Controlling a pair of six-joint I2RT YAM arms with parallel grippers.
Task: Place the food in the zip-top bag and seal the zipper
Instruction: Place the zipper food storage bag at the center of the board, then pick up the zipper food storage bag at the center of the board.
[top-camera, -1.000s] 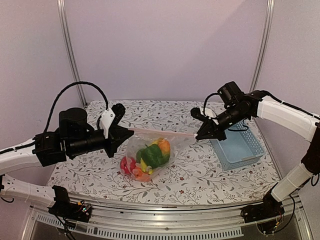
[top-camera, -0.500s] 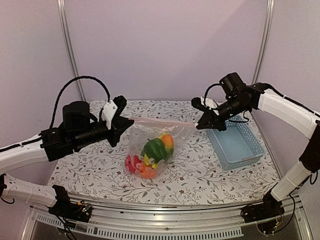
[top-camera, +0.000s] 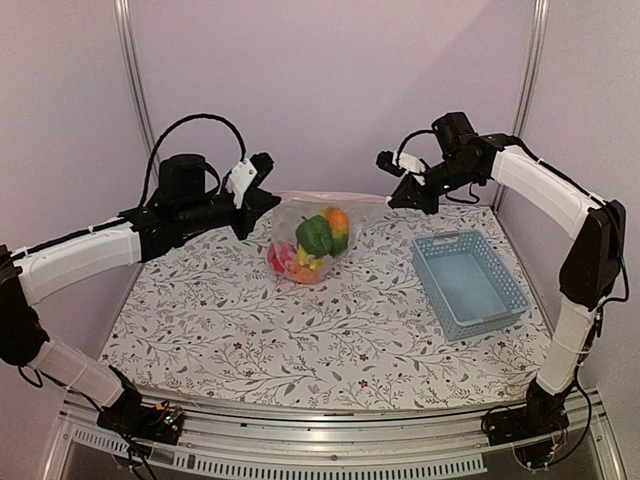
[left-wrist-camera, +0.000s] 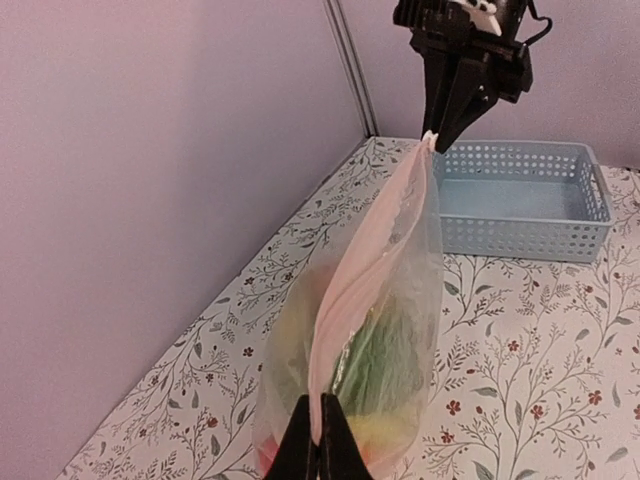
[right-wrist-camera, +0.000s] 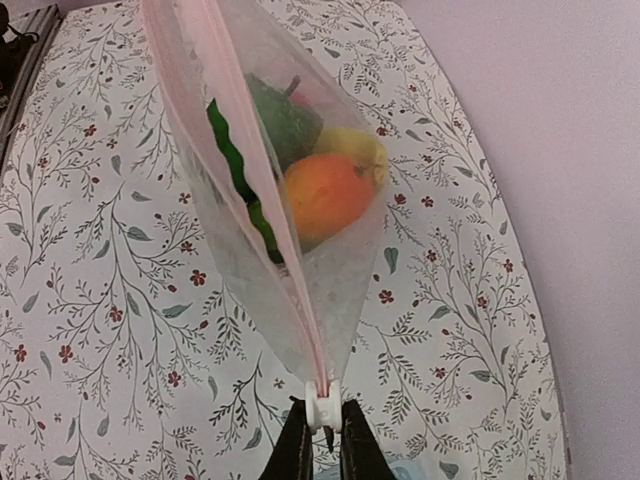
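Note:
The clear zip-top bag (top-camera: 312, 238) hangs in the air between both grippers, above the back of the table. Inside it lie a green pepper (top-camera: 314, 233), an orange (top-camera: 337, 219), yellow and red-pink pieces (top-camera: 290, 262). The pale pink zipper (top-camera: 330, 197) runs taut along its top edge. My left gripper (top-camera: 266, 197) is shut on the bag's left top corner (left-wrist-camera: 321, 415). My right gripper (top-camera: 395, 197) is shut on the white zipper slider (right-wrist-camera: 323, 408) at the right end. In the right wrist view the orange (right-wrist-camera: 328, 193) and pepper (right-wrist-camera: 283, 122) show through the plastic.
A light blue slatted basket (top-camera: 468, 283) stands on the right of the floral tablecloth (top-camera: 300, 340); it also shows in the left wrist view (left-wrist-camera: 520, 198). Purple walls and metal posts close the back.
Both grippers have risen and moved toward the back wall, carrying the hanging bag with the food along. The bag now hangs higher and farther back.

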